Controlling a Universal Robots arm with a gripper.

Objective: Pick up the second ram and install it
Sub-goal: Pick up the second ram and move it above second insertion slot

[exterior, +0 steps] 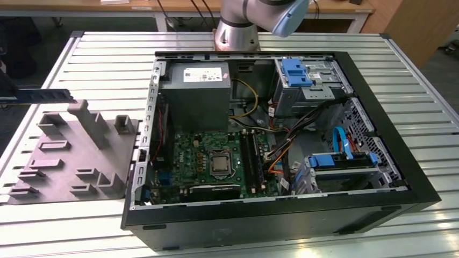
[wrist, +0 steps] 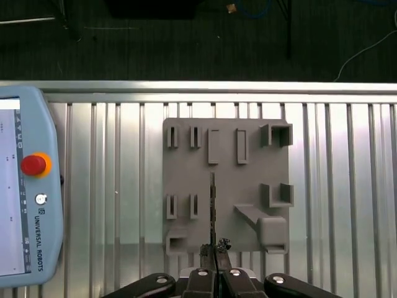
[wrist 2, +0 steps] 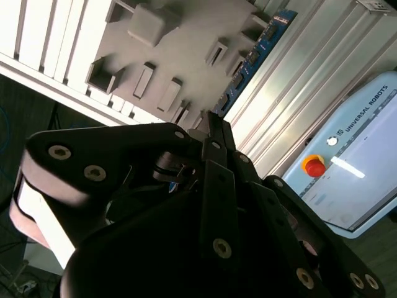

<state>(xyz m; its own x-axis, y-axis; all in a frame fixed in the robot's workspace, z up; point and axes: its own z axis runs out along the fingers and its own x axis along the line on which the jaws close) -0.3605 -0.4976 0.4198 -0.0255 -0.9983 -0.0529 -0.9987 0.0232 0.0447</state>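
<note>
The second ram [exterior: 44,95], a narrow blue-green stick, hangs level in the air above the grey holder block [exterior: 72,156] at the exterior view's left. My gripper [exterior: 6,88] sits at that view's edge, shut on one end of the stick. In the first wrist view the ram [wrist: 212,202] shows edge-on as a thin dark line running out from my closed gripper [wrist: 214,249] over the holder block [wrist: 248,180]. The second wrist view shows the ram [wrist 2: 255,54] reaching away from my gripper [wrist 2: 212,127]. The black memory slots [exterior: 251,156] lie on the motherboard inside the open case.
The open computer case [exterior: 423,188] fills the middle of the ribbed metal table [exterior: 107,54], with power supply, drive cages and cables inside. The arm's base [exterior: 237,29] stands behind it. A teach pendant [wrist: 28,192] lies on the table beside the holder block.
</note>
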